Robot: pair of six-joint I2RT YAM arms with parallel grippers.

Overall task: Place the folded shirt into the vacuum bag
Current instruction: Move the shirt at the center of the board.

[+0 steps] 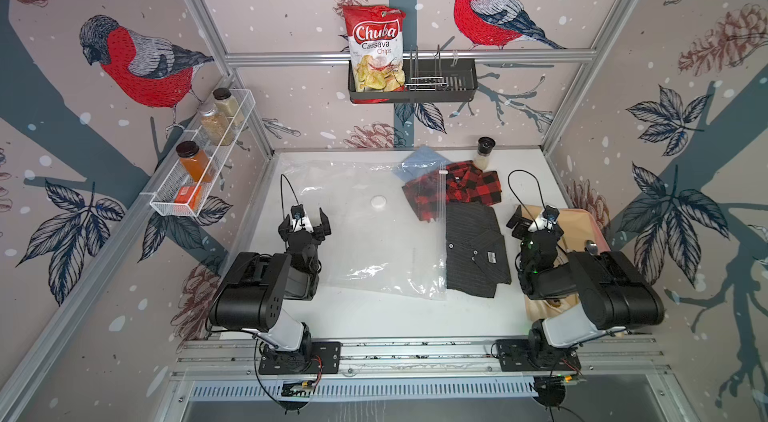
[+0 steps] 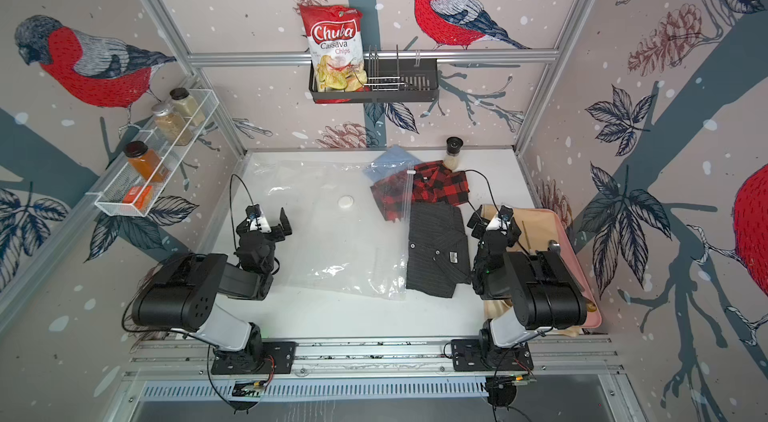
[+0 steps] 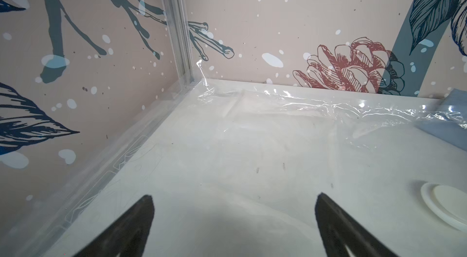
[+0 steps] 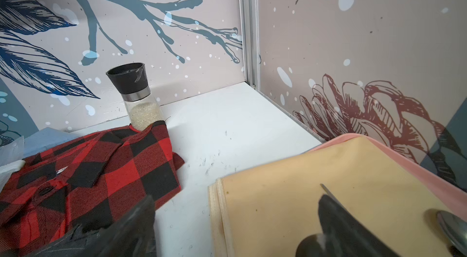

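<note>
The clear vacuum bag [image 1: 357, 241] lies flat across the middle of the white table, its round white valve [image 1: 378, 202] facing up. A dark striped folded shirt [image 1: 473, 249] lies just right of the bag's zip edge [image 1: 442, 233]. Behind it a red-and-black plaid shirt [image 1: 471, 187] lies partly covered by the bag's zip edge. My left gripper [image 1: 305, 221] hovers open over the bag's left part, and the left wrist view shows only plastic between its fingers [image 3: 141, 212]. My right gripper [image 1: 536, 224] is open and empty, right of the striped shirt.
A salt grinder [image 4: 135, 96] stands at the back wall behind the plaid shirt. A pink tray [image 4: 404, 164] with a beige cloth [image 4: 303, 192] and a spoon [image 4: 452, 225] sits under the right arm. A blue cloth [image 1: 424, 160] lies at the bag's far corner. Racks hang on the walls.
</note>
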